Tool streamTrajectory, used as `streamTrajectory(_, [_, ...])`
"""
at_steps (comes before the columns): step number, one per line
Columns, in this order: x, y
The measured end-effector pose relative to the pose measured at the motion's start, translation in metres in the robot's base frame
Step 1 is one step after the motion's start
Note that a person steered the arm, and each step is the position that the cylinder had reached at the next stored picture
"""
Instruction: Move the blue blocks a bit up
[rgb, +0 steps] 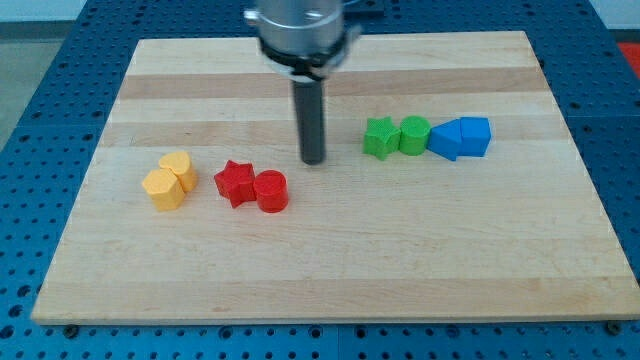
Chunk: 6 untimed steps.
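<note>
Two blue blocks lie side by side at the view's right: a blue wedge-like block (447, 139) and a blue house-shaped block (475, 135), touching each other. The left blue block touches a green cylinder (414, 135), which touches a green star (380, 138). My tip (313, 160) stands on the board left of the green star, well left of the blue blocks, and up and right of the red blocks. It touches no block.
A red star (235, 182) and a red cylinder (271, 190) sit together below and left of my tip. Two yellow blocks (169, 181) lie at the view's left. The wooden board (330, 270) rests on a blue perforated table.
</note>
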<state>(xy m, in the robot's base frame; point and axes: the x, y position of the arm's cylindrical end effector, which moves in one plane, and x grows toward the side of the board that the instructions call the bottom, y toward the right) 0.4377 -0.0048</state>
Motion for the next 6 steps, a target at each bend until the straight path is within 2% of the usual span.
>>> streamTrajectory(2, [0.012,0.103])
streamTrajectory(4, [0.0,0.11])
streamTrajectory(6, [-0.003,0.154])
